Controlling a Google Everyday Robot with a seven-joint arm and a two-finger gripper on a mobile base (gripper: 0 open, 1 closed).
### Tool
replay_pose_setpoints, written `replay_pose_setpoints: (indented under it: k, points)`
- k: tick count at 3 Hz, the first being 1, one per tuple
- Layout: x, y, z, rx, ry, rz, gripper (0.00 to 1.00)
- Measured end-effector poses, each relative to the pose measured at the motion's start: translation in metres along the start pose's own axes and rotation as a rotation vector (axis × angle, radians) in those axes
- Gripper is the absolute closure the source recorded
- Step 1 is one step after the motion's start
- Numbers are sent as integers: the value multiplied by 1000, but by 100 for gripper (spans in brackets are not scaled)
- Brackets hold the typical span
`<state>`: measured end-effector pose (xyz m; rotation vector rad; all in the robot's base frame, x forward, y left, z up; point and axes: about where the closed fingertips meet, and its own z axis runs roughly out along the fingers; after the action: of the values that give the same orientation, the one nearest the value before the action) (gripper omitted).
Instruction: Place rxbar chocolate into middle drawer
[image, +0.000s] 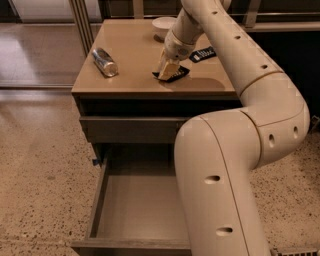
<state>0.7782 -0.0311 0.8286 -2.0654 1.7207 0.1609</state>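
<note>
The rxbar chocolate (181, 73), a small flat black wrapper, is held just over the wooden cabinet top (135, 50) near its front middle. My gripper (167, 70) is down on the bar, its pale fingers (169, 65) closed together on it, with the bar's ends sticking out either side. The bar is just lifted off the top. The middle drawer (102, 200) is pulled open below, its flat floor bare. My arm covers the drawer's right part.
A silver can (105, 62) lies on its side at the left of the top. A white bowl (163, 24) stands at the back. A dark bar with white lettering (202, 53) lies to the right of the gripper. The top drawer front (125, 129) is closed.
</note>
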Motion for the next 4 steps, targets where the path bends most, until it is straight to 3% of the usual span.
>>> replay_pose_setpoints:
  k: [2, 4]
  points:
    - [-1, 0, 0, -1, -11, -2, 100]
    - [-25, 22, -32, 5, -67, -80, 100]
